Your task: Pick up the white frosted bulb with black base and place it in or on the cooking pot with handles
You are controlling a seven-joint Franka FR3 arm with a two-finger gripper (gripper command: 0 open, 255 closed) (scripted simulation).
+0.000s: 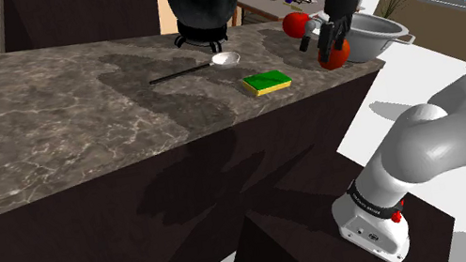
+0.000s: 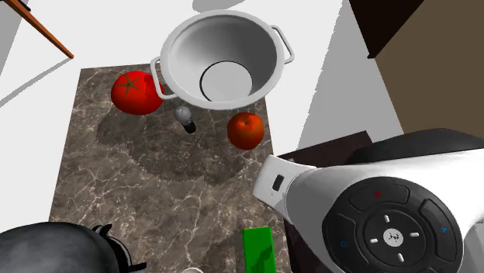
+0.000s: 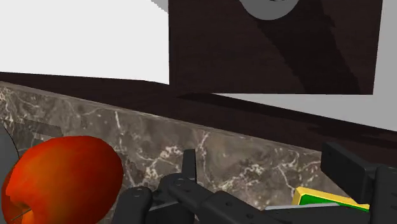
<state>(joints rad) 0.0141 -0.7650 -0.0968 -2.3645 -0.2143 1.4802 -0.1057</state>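
Nearest the wrist camera, the gripper [image 3: 267, 167] has its black fingers [image 3: 189, 167] standing well apart with nothing between them (it holds nothing). In the shoulder view it hangs just above the marble counter [image 1: 76, 111], close beside the cooking pot [image 1: 383, 32]. The bulb [image 2: 184, 116], a pale globe on a black base, rests on the counter just beside the pot, by one of its handles; whether it touches the pot I cannot tell. A red tomato [image 2: 137, 93] sits just beside the pot by that same handle. A red apple [image 2: 245, 130] sits near the pot too, with the bulb between the two. A green sponge [image 2: 260, 250] lies well apart from the pot, as does a dark round object [image 1: 205, 1].
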